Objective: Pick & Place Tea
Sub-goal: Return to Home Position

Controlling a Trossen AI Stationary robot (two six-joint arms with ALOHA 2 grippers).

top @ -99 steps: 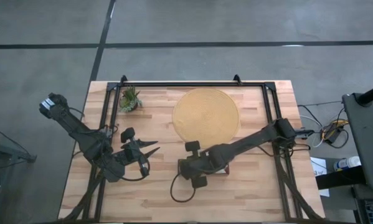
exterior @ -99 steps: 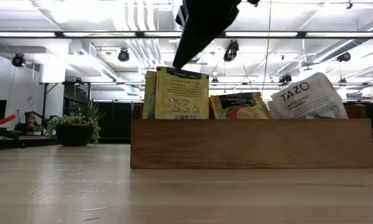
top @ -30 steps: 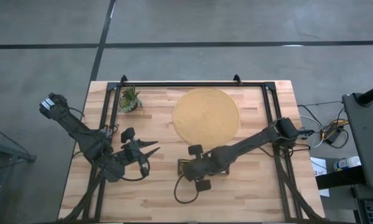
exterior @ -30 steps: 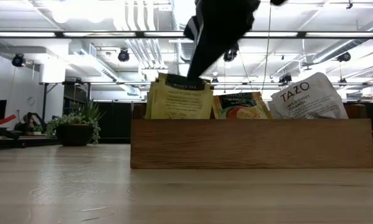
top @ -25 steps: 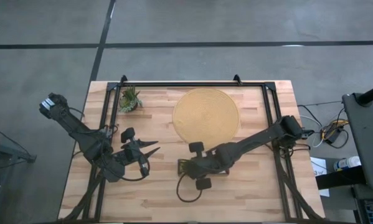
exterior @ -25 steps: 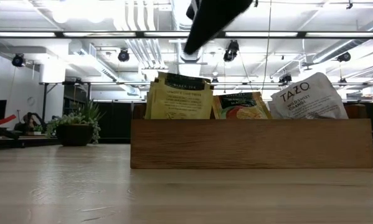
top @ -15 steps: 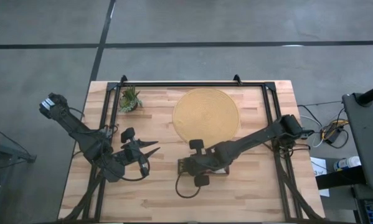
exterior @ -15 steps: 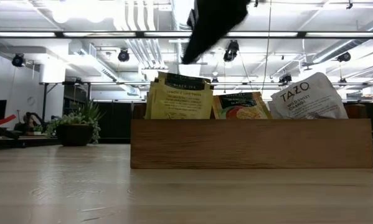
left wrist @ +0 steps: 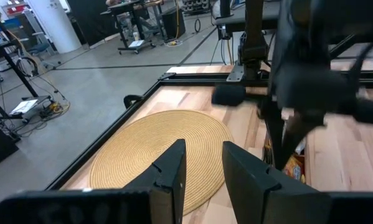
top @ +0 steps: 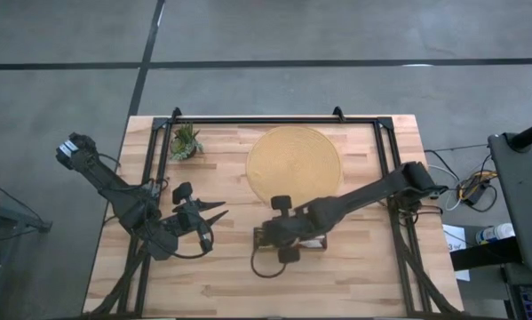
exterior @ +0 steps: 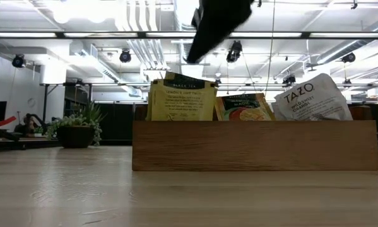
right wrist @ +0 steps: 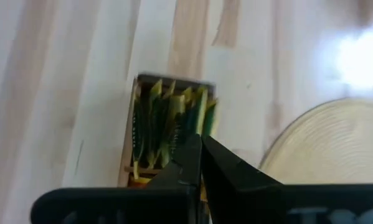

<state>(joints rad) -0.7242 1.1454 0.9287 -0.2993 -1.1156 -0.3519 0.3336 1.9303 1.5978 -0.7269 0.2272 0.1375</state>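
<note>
Left edge of tabletop point(top: 354, 284): left arm waits, with its claw point(left wrist: 203, 152) over bare wood and aimed toward the middle. The fingers are parted a little and there is nothing between them. It sits well apart from the work, likely so as not to block the other arm.

Far left corner: small green plant point(top: 185, 142), not involved.

Middle of the far edge: round woven mat point(top: 294, 164), with no sachets on it.

Just on the near side of the mat: wooden tray point(exterior: 255, 145).
- Left section: yellow sachets point(exterior: 181, 101), packed on edge and roughly upright, their tops standing above the front wall.
- Middle section: orange sachet point(exterior: 242, 107), leaning back.
- Right section: white sachet point(exterior: 312, 98), tilted.

Standing them on edge lets many fit in one section and keeps the labels readable.

Right arm reaches in from the right edge. Right claw point(right wrist: 200, 144) hangs above the yellow stack, clear of it. Its fingers are pressed together and carry nothing. Closed tips suit nudging paper better than gripping it.

Judgement: sorting looks complete, and only the pull-back to rest is left. Risk: a low exit path could snag the tall yellow tops.
</note>
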